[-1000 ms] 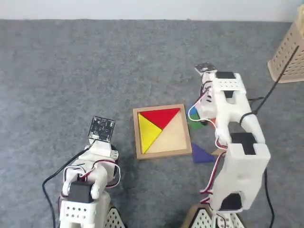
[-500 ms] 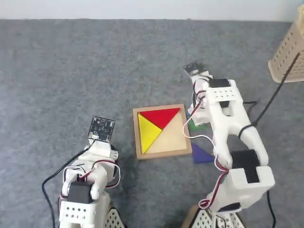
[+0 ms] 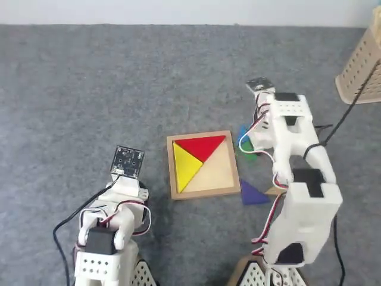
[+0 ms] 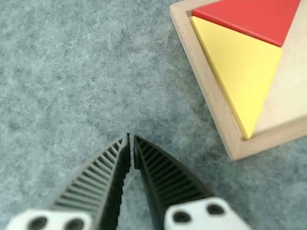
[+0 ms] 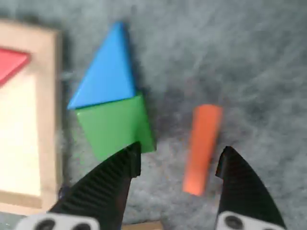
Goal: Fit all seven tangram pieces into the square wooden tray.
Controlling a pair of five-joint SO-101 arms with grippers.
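**Two pieces in the tray, five more waiting beside it**

The square wooden tray point(image 3: 204, 192) is lying in the middle of the grey felt-like table cover point(image 3: 89, 89). Two pieces are sitting inside it: one large red triangle point(image 3: 201, 146) along the far edge and one large yellow triangle point(image 3: 186, 165) along the side towards the left arm, and two of their short sides are touching. The other half of the tray is showing bare wood.

Five pieces are lying outside, all on the right arm's side of the tray. One blue triangle point(image 5: 106, 72) and one green square point(image 5: 115, 125) are touching each other just beside the tray wall. One narrow orange piece point(image 5: 202, 146) is lying a little apart from them. One purple triangle point(image 3: 253, 193) is resting near the tray's near corner, with a small plain wooden piece beside it.

The right gripper point(image 5: 180, 149) is hanging over these pieces with its fingers wide apart, the orange piece between them, gripping nothing. The left gripper point(image 4: 130, 139) is hovering over bare cover near the tray's corner, its two fingers together and empty
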